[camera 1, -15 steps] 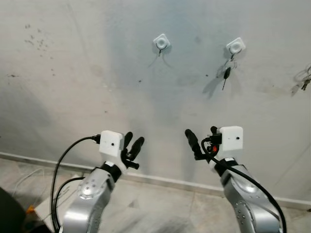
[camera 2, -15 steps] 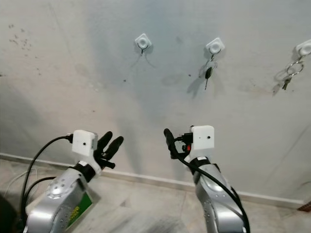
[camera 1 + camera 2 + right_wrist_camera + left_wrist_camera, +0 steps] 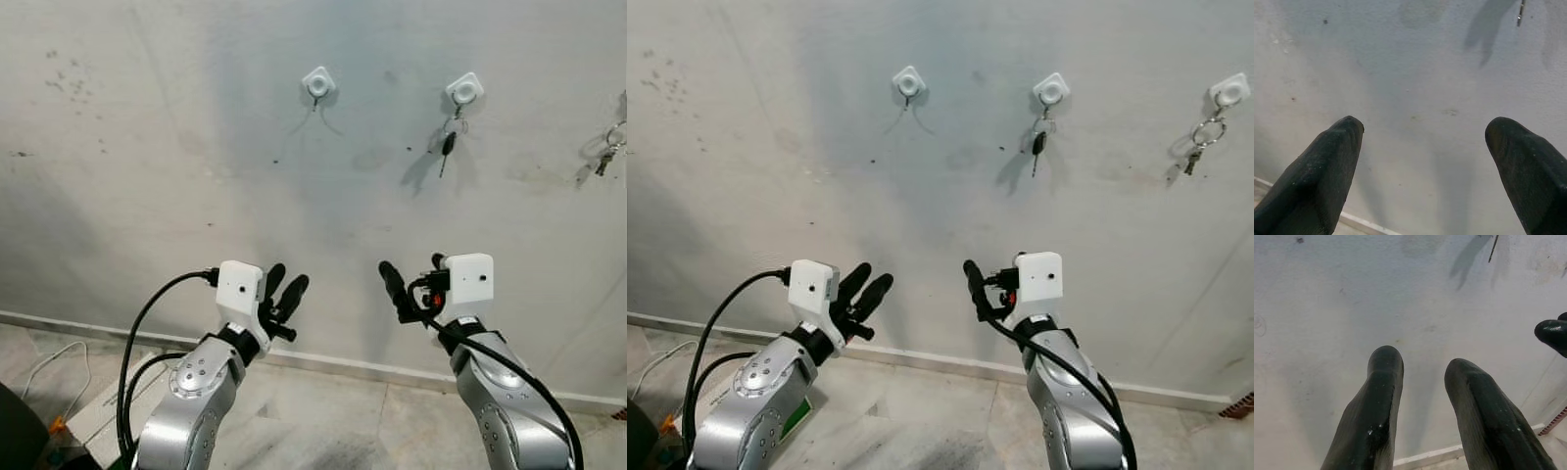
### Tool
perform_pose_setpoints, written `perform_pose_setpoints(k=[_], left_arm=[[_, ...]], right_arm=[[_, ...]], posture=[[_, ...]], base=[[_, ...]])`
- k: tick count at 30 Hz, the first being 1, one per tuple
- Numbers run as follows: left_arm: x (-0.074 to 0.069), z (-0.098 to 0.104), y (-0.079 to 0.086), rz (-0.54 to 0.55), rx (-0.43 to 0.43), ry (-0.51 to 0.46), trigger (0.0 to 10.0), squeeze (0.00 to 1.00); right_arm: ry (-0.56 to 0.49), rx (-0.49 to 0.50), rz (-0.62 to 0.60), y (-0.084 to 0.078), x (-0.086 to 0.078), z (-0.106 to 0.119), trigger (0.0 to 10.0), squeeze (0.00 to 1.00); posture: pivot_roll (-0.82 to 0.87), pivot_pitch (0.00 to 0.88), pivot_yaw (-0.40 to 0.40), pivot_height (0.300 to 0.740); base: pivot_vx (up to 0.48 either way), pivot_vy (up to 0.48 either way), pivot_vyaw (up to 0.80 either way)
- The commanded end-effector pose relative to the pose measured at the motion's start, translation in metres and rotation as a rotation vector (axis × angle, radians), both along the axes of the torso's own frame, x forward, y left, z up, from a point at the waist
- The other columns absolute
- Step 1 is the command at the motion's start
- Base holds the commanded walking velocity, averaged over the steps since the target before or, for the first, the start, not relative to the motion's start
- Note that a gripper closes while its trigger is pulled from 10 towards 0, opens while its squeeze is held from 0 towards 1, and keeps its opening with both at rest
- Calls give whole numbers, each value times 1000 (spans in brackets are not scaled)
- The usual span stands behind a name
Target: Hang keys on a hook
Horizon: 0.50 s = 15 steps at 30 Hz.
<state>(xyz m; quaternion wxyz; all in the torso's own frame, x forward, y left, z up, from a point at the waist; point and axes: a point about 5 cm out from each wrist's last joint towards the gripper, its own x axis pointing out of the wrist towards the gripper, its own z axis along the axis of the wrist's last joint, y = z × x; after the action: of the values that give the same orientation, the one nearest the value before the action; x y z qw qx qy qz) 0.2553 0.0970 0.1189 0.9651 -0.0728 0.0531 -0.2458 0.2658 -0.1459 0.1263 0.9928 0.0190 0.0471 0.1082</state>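
Head pair: looking forward at the wall [image 3: 147, 147] from some way back, hooks [image 3: 1050, 89] toward 12 and 1 o'clock, floor [image 3: 323, 421] at 6. Same scene in both eyes, slightly offset. Wrist views: aimed along own fingers [image 3: 1376, 401] at the wall, much nearer; both catching the hanging key's [image 3: 1520, 9] tip.

Pale wall [image 3: 774, 166] with three white hooks along frame top: left hook [image 3: 908, 82] bare, middle hook [image 3: 1050, 90] bearing dark key [image 3: 1037, 143], right hook [image 3: 1228, 92] bearing key ring [image 3: 1198, 145]; left gripper [image 3: 868, 284] and right gripper [image 3: 973, 278] raised empty at lower centre.
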Motion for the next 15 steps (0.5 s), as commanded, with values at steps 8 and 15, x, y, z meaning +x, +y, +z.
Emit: perform_pose_setpoints(k=[8, 15], left_arm=[[2, -1, 1, 1, 12, 3, 10000, 0], [1, -2, 0, -1, 13, 5, 10000, 0]], right_arm=[[-8, 8, 8, 2, 1, 3, 10000, 0], [-1, 0, 8, -1, 0, 1, 10000, 0]], posture=[[-76, 0, 77, 740], [-77, 0, 77, 740]], base=[[-30, 0, 0], [-252, 0, 0]])
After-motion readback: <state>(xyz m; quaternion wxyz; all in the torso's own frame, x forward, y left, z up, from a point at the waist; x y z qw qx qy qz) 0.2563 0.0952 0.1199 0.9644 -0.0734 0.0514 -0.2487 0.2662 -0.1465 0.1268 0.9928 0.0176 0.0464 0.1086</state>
